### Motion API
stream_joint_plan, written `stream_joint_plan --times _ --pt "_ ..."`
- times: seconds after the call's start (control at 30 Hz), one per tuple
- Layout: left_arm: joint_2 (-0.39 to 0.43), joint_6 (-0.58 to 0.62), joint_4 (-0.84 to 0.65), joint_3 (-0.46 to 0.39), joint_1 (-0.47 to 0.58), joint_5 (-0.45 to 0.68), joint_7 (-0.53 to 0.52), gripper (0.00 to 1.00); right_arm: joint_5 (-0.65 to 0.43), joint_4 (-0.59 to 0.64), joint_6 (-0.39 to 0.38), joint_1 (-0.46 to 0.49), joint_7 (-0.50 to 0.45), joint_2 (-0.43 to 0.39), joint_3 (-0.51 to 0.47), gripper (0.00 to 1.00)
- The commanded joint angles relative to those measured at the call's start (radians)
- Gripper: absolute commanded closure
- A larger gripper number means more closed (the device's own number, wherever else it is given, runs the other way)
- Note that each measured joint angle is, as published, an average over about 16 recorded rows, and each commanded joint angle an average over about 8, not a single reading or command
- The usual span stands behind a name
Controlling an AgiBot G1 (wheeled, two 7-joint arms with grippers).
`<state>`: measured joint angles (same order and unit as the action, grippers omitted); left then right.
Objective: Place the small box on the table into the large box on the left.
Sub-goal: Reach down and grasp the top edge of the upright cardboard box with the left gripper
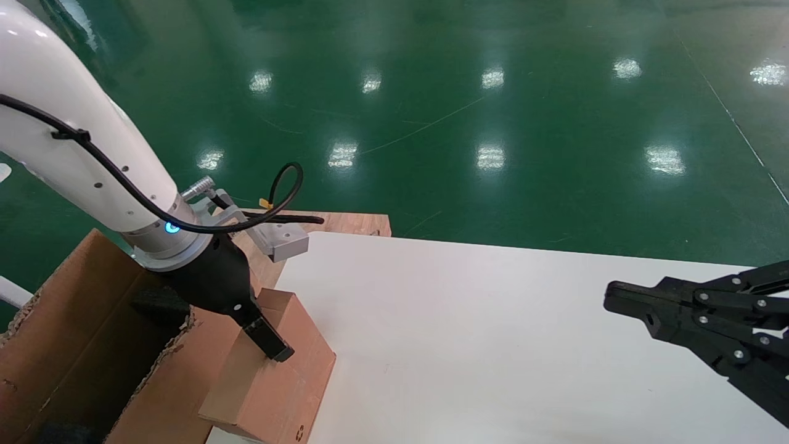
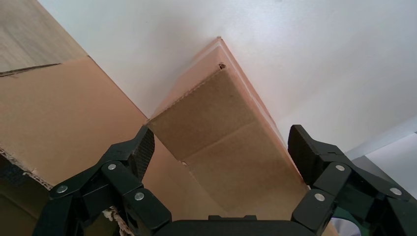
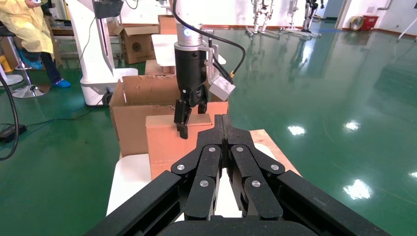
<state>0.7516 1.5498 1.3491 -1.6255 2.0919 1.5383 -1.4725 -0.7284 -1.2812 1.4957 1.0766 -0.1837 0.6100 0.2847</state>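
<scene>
The small box (image 1: 280,376) is plain brown cardboard with smooth faces and a tiny dark recycling mark near one lower corner. It stands upright at the left edge of the table (image 1: 493,345) — a smooth white top — right beside the large box (image 1: 92,345). From the left wrist view its narrow top face (image 2: 231,142) shows a faint crease across the middle. The large box is a big brown corrugated carton just left of the table, open at the top — ragged, torn flap edges and a dark inside.
</scene>
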Motion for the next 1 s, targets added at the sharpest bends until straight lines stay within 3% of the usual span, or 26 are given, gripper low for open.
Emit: stream_joint_plan --times 0.03,0.4,0.43,0.67,0.7,0.77,1.0 --pt "0.003 -0.004 0.0 -0.014 0.006 -0.002 -0.003 0.0 0.0 0.0 0.0 0.0 0.0 0.0 0.0 1.0" --pt "0.013 -0.019 -0.001 -0.058 0.009 -0.026 -0.008 0.0 0.001 0.0 0.0 0.0 0.0 0.0 0.001 1.0" --pt "0.013 -0.02 -0.002 -0.061 0.009 -0.028 -0.008 0.0 0.001 0.0 0.0 0.0 0.001 0.0 0.001 0.95" --pt "0.014 -0.027 -0.005 -0.072 0.006 -0.046 -0.014 0.0 0.001 0.0 -0.001 0.0 0.001 -0.001 0.001 0.07" --pt "0.014 -0.027 -0.005 -0.073 0.006 -0.048 -0.015 0.0 0.001 0.0 -0.001 0.0 0.001 -0.001 0.001 0.0" --pt "0.014 -0.028 -0.006 -0.074 0.006 -0.051 -0.016 0.02 0.001 0.0 -0.001 0.0 0.001 -0.001 0.001 0.0" --pt "0.014 -0.027 -0.005 -0.072 0.005 -0.047 -0.013 0.9 0.001 0.0 -0.001 0.0 0.001 -0.001 0.001 0.0"
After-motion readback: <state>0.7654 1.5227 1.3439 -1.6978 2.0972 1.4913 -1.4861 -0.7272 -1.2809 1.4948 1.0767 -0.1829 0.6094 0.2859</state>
